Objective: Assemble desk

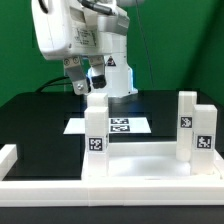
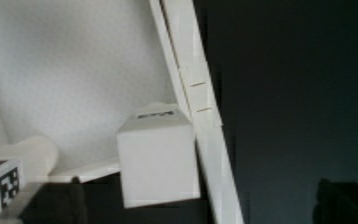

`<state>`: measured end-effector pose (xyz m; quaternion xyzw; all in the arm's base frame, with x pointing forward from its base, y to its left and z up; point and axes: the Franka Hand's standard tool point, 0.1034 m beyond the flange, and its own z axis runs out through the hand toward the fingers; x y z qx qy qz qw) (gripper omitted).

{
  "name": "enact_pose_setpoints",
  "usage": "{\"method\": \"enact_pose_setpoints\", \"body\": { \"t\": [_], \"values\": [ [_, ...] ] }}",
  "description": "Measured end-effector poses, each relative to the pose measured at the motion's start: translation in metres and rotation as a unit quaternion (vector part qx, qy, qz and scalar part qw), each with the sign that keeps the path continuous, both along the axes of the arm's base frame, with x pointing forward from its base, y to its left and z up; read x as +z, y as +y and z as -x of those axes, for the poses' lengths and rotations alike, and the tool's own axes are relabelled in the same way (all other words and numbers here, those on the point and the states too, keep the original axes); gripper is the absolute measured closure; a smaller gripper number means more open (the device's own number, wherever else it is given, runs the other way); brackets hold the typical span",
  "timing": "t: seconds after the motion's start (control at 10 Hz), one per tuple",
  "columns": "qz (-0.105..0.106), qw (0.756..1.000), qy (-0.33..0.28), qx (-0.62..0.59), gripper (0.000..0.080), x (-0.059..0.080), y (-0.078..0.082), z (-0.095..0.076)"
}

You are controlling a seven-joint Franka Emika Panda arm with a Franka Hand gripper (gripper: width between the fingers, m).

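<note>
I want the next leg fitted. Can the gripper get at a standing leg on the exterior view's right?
Probably yes. The gripper hangs open above the left leg, holding nothing, and the two right legs stand upright with nothing over them.

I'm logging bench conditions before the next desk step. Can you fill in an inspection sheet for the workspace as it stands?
Surface: black table, edged by a low white border rail.
Job's things: white tabletop lies flat near the camera; one tagged leg stands upright at its corner on the exterior view's left, two more legs at the right.
Clutter: marker board lies flat behind the tabletop; nothing else seen.
Grippers: gripper hangs above the left leg, jaws open, holding nothing.
Cables: dark cable hangs behind the arm.
Surroundings: green backdrop.
</note>
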<state>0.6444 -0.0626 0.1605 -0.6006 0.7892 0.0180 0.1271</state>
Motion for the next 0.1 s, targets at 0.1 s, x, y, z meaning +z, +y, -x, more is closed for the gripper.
{"method": "enact_pose_setpoints", "body": {
  "t": [0.1],
  "values": [
    [0.0, 1.0, 0.0, 0.0, 0.0151, -0.0005, 0.0, 0.0002]
  ]
}}
